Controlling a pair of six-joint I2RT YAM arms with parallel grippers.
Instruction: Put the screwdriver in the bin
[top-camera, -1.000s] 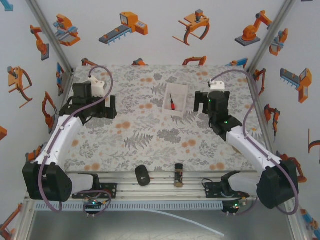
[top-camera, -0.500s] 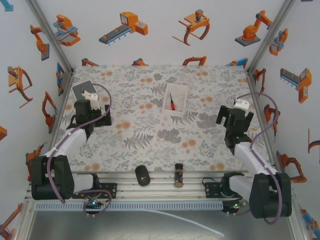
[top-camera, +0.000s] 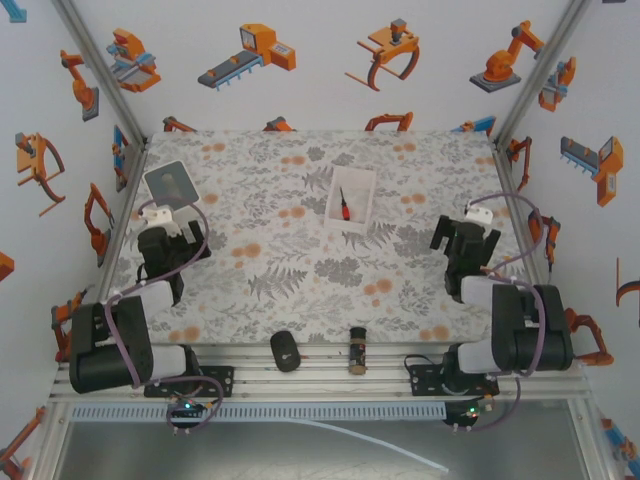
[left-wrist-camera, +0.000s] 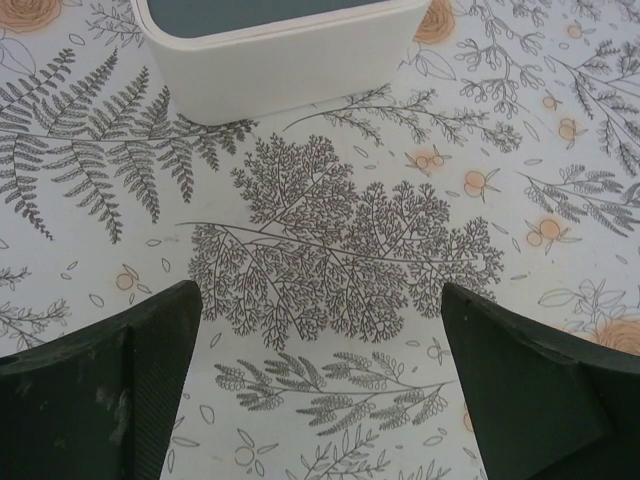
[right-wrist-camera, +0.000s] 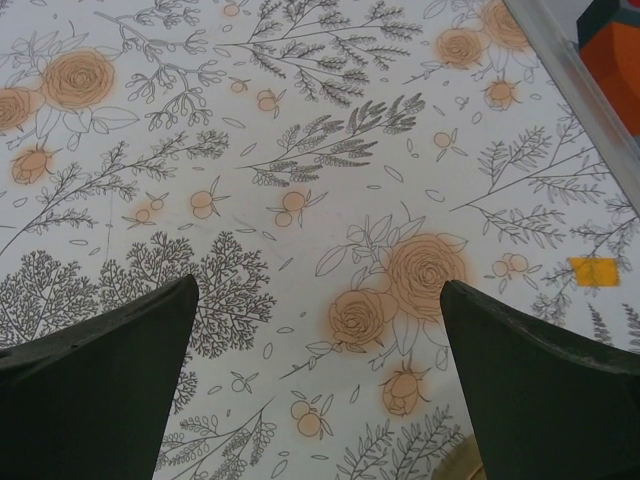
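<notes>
Verify that the screwdriver (top-camera: 343, 203) lies inside the bin (top-camera: 365, 195) — handle toward the arm bases, shaft angled away-left — well apart from the nearer right hand (top-camera: 465, 236) and the left hand (top-camera: 160, 240), each spread open and empty.

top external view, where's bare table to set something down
Widest bare stretch: the middle of the table, between the bin and the near rail. Also bare between the white box with a grey inside and the bin. Crowded: the near rail, with the black lump and brown cylinder.
</notes>
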